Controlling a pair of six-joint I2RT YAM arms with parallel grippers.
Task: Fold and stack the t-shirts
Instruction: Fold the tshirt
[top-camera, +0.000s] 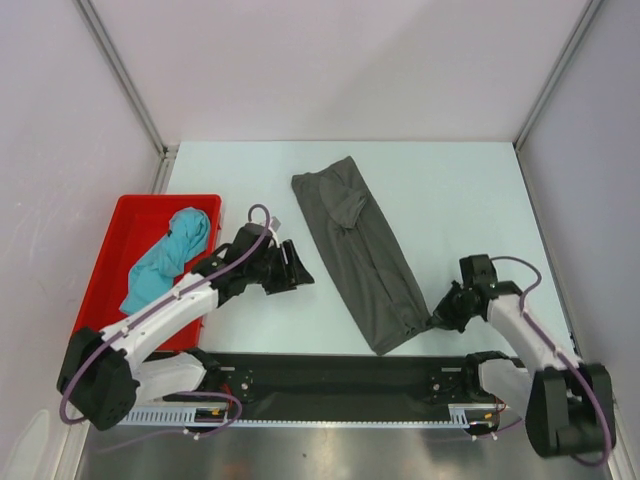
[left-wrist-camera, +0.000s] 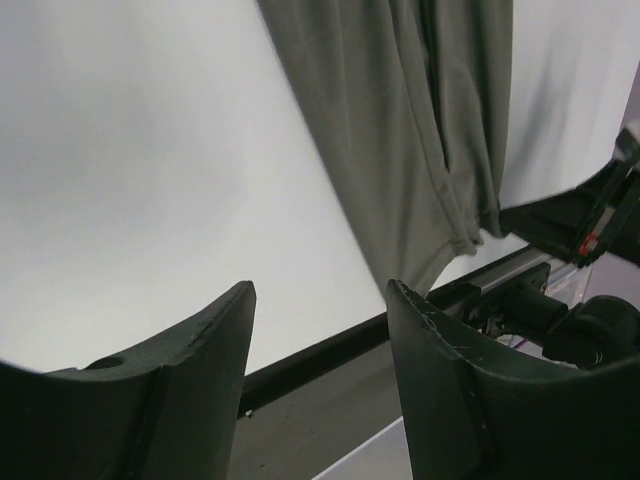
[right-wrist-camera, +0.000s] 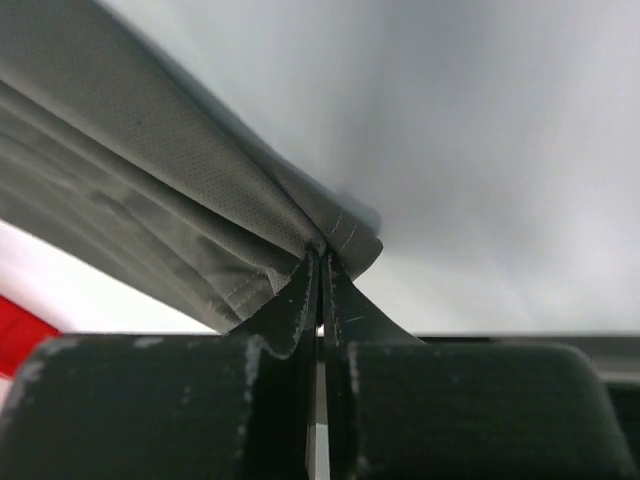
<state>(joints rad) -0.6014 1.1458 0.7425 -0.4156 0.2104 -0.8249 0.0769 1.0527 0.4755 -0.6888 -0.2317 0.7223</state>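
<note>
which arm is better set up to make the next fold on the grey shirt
Right, probably. The right claw is shut on the near corner of the grey shirt, ready to lift it over. The left claw is open and empty beside the shirt.

Bright, even, diffuse light, soft shadows; both wrist views blurred up close, overhead view sharp.

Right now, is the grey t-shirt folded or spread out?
Folded: grey t-shirt lies as a narrow layered strip; right gripper pinches its near corner.
</note>
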